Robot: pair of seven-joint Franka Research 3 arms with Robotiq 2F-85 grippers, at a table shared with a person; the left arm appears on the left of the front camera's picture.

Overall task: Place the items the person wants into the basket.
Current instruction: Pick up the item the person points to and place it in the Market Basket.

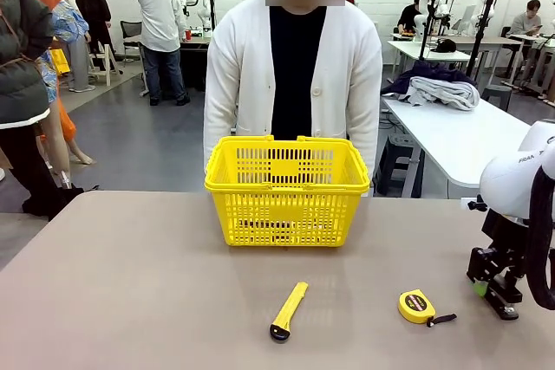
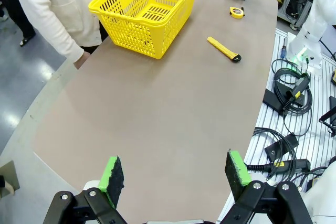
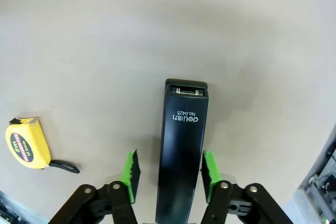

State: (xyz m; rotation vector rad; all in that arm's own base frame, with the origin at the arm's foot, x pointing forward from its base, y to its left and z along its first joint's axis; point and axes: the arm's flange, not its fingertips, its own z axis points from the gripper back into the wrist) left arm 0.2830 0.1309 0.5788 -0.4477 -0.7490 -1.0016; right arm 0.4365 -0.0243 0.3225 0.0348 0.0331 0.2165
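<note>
The black desk stapler (image 3: 181, 145) lies flat on the table at the right edge, also visible as the stapler (image 1: 503, 308) in the front view. My right gripper (image 3: 169, 174) is lowered over it with a green pad on each side. The right pad is nearly at the stapler's flank, and a gap shows at the left pad. The yellow basket (image 1: 286, 186) stands at the far middle in front of the person (image 1: 295, 75). Something thin and dark shows through the basket's lattice; what it is I cannot tell. My left gripper (image 2: 176, 177) hangs open above the table's left end.
A yellow utility knife (image 1: 288, 309) lies in front of the basket, near the front edge. A round yellow tape measure (image 1: 418, 306) sits between the knife and the stapler. Cables and boxes lie beside the table in the left wrist view.
</note>
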